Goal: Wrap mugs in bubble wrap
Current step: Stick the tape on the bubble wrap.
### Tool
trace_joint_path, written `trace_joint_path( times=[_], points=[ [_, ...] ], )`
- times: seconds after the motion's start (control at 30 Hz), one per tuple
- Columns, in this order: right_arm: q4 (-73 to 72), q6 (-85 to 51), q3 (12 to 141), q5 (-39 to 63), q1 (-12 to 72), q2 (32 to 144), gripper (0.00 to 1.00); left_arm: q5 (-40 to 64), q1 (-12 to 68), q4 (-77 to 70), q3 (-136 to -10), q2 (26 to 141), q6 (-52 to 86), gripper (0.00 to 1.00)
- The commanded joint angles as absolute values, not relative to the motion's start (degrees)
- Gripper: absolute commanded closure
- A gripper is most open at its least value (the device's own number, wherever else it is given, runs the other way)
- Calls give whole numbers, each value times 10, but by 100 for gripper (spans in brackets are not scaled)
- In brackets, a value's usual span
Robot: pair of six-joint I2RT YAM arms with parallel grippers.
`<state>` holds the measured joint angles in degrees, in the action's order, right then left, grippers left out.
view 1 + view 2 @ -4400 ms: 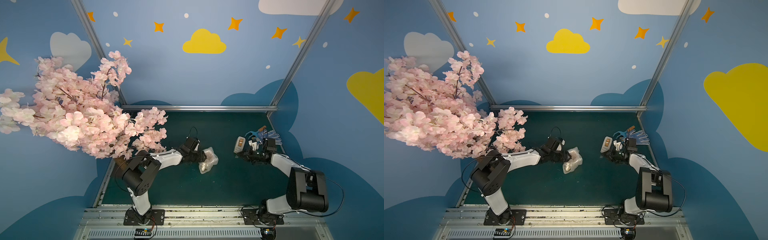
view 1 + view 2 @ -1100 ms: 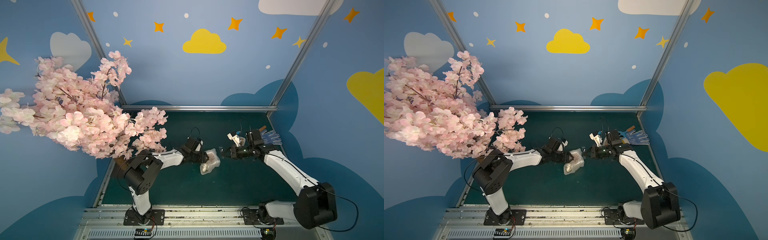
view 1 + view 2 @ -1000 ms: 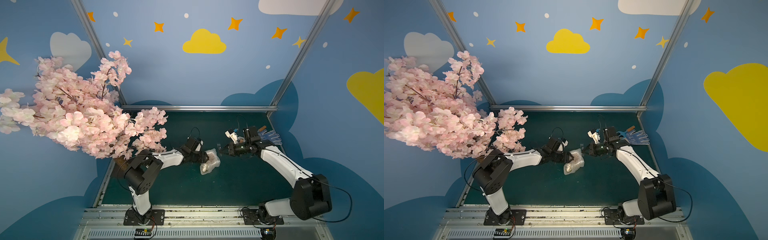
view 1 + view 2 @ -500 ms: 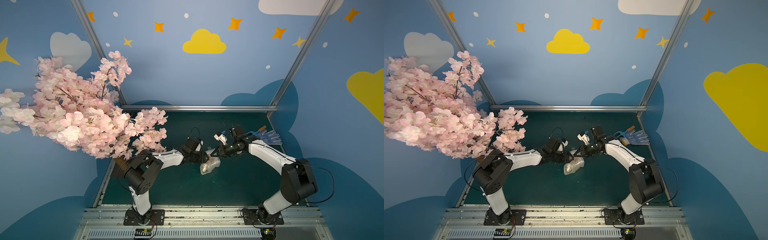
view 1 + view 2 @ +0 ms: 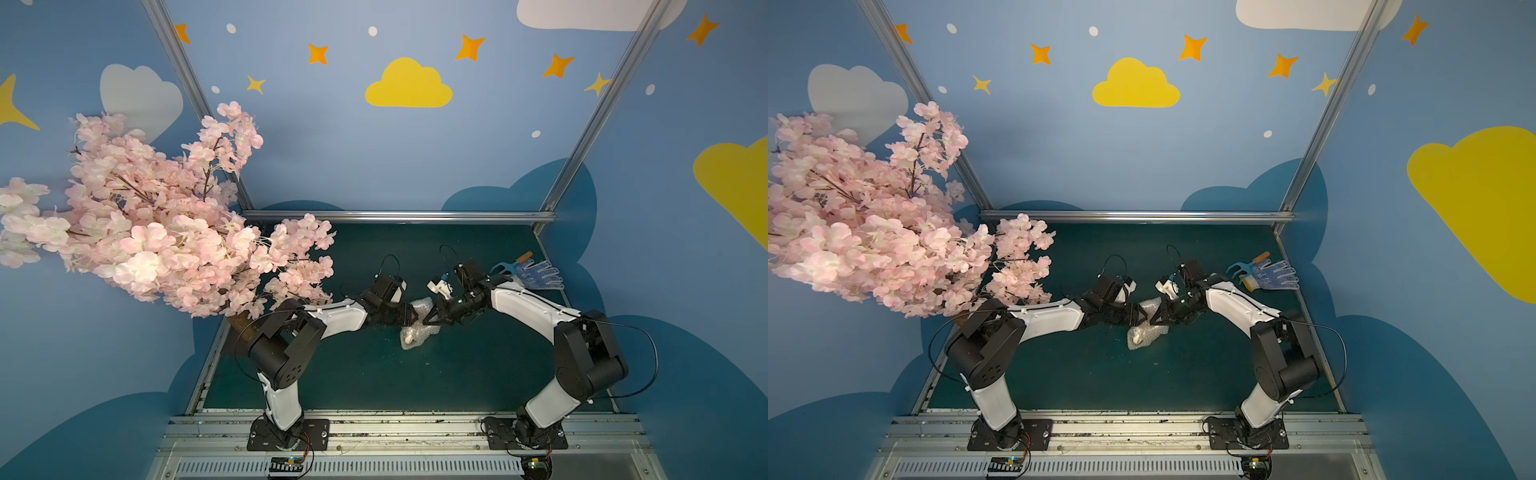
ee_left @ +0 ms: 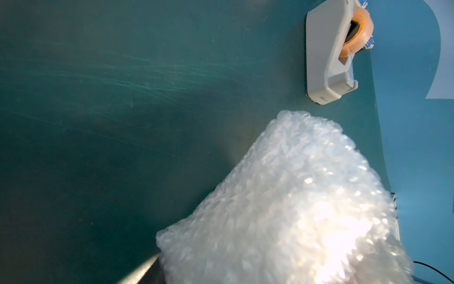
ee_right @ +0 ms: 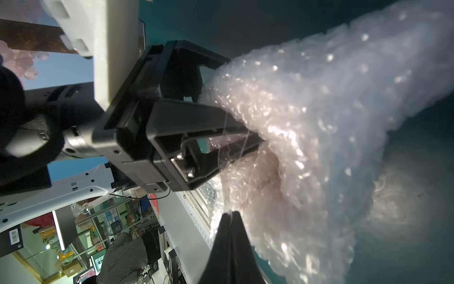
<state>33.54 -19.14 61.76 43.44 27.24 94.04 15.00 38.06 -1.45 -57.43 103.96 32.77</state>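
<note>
Centrally on the green counter point(image 5: 478, 374), bubble wrap point(image 5: 419, 332) bundled around the mug point(image 5: 408, 339), left pincer point(image 5: 411, 314) clamped on the wrap's upper edge, right pincer point(image 7: 232, 216) with fingers pressed together, tip touching the wrap, tape dispenser point(image 6: 326, 54) nearby.

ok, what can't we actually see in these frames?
- mug: only a white patch shows through the bubble wrap; handle and inside hidden in every view.
- left gripper: fingertips buried in wrap; unclear what they pinch.
- right gripper: shut; any tape between the tips too thin to see.
</note>
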Motion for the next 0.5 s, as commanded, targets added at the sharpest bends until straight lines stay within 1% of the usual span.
trace_joint_path(
  times=[0.0,0.47],
  points=[
    [349,-202,613,424,277,945,100,155,390,15,-564,1057,318,40],
    [387,-241,630,352,288,972,100,152,392,20,-564,1056,318,40]
  ],
)
